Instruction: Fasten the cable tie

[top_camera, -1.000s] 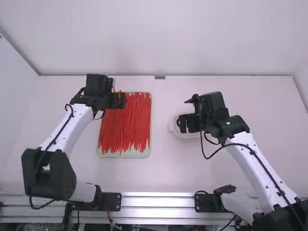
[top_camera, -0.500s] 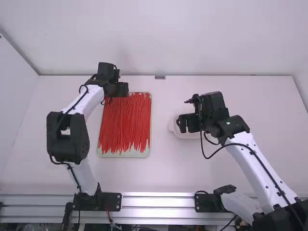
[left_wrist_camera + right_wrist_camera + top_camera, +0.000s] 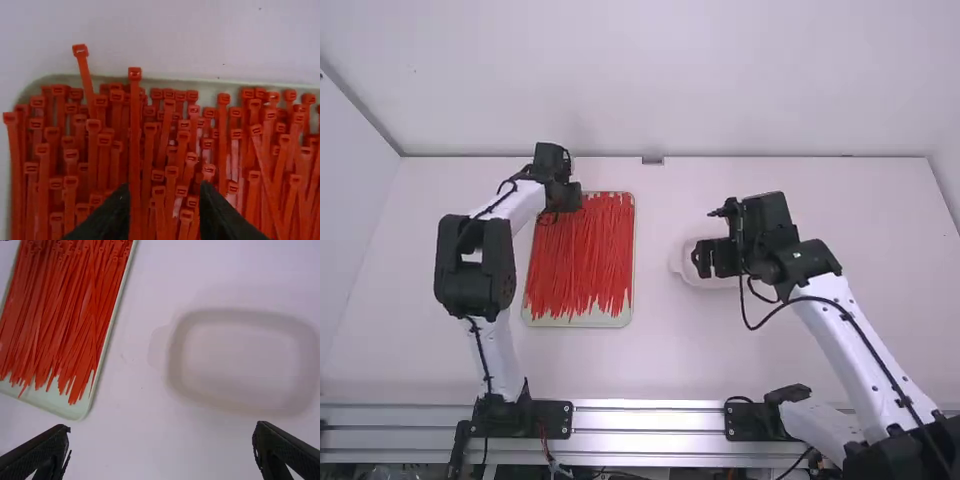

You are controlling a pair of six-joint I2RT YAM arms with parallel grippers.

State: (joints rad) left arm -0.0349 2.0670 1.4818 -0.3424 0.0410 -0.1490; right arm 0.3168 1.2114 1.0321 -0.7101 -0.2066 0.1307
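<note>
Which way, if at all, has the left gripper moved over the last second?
Yes. The left gripper has swung right and away from the camera, from beside the tray's far left corner to above its far end.

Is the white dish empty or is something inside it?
Empty. The shallow white rectangular dish has a bare floor; the red plastic cable ties lie on the flat pale green tray beside it.
</note>
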